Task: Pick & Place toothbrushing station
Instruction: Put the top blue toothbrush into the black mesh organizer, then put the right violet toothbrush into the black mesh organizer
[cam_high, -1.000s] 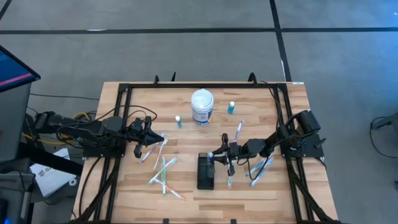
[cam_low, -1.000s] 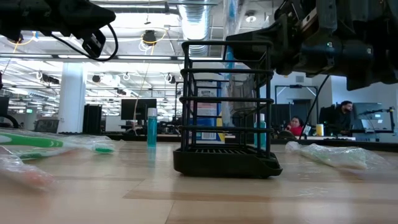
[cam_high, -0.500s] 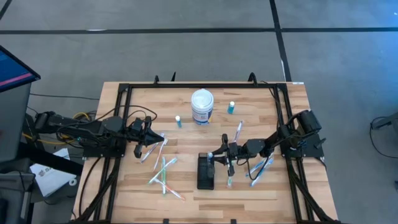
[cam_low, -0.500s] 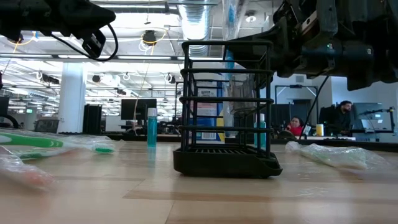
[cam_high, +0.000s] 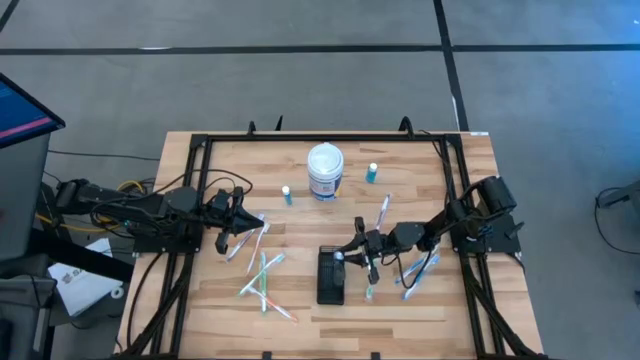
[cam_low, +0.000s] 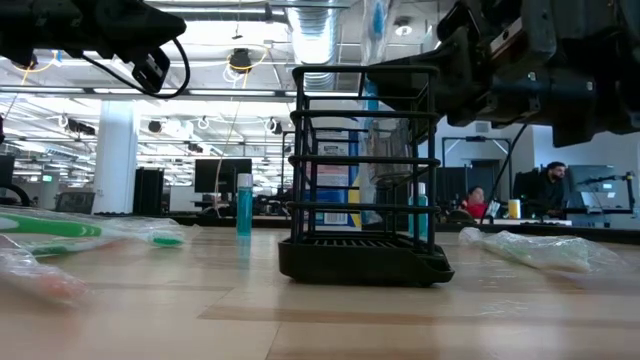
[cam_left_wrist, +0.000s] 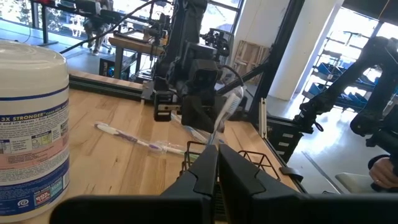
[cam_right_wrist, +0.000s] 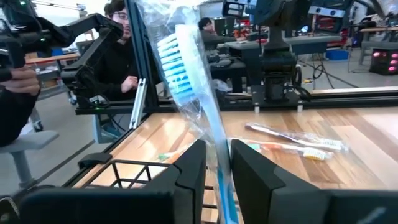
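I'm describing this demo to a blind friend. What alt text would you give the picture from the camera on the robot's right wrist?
The right gripper holds a blue-bristled toothbrush in clear plastic wrap upright between its two dark fingers, above the black wire holder. More wrapped toothbrushes lie on the wooden table beyond, and a person in dark clothing sits behind the table.

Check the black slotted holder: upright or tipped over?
Upright. In the low view the black holder stands on its flat base on the table, its wire posts vertical; from above it shows as an undistorted rectangle.
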